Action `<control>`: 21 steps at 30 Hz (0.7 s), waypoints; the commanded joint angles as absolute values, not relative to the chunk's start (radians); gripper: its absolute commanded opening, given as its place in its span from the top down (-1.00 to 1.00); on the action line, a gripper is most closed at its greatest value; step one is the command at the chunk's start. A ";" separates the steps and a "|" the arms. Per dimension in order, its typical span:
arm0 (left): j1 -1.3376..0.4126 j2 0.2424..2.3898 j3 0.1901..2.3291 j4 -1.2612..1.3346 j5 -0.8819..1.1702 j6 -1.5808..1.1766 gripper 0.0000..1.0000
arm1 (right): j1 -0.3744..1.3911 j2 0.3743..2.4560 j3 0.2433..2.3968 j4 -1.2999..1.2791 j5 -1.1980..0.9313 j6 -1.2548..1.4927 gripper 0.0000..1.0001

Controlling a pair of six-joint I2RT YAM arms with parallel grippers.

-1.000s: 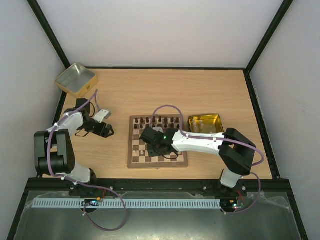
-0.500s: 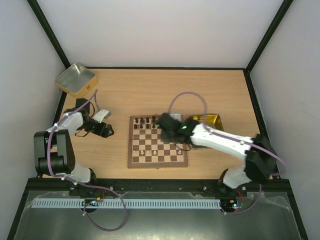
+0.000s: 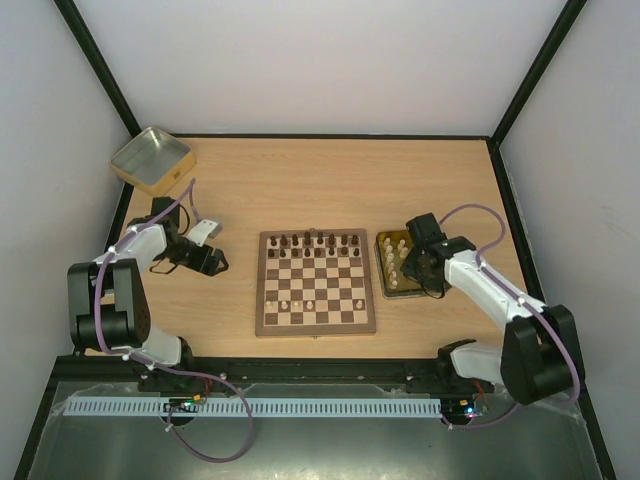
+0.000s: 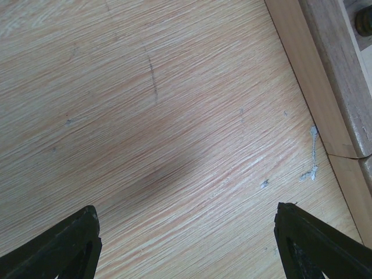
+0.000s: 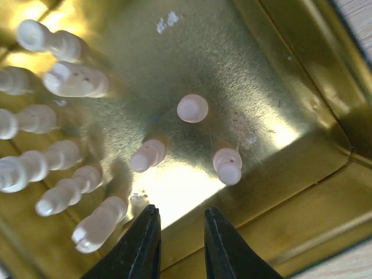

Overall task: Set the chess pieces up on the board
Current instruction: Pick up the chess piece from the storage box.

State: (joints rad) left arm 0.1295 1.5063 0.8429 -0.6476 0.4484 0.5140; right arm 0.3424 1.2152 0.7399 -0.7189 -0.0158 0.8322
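Pale wooden desk (image 3: 330, 185) sitting inside a white-walled enclosure

Plain white walls (image 3: 320, 60) are closing in the back and both sides, with black frame bars (image 3: 100, 75) slanting up from the far corners and black edging running round the desk. Soft, even light is falling from above, leaving only faint shadows on the scratched grain. Along the near edge a black rail (image 3: 300, 372) is lying, and below it a white slotted strip (image 3: 330, 408) is crossing a grey surface (image 3: 330, 447).

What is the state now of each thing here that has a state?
left end effector: open, holding nothing.
right end effector: slightly open, holding nothing, over the gold tin.
board: dark chessmen lined along its far rows.
chess pieces: most white ones in the gold tin, the rest on the board.
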 commanded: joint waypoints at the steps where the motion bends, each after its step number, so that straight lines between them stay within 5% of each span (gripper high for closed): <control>1: 0.140 1.519 0.840 -0.675 0.470 0.533 -0.63 | 0.311 1.281 0.715 -0.635 -0.076 0.785 0.59; 21: 0.179 1.534 0.809 -0.677 0.464 0.578 -0.63 | 0.186 1.368 0.774 -0.596 -0.055 0.710 0.59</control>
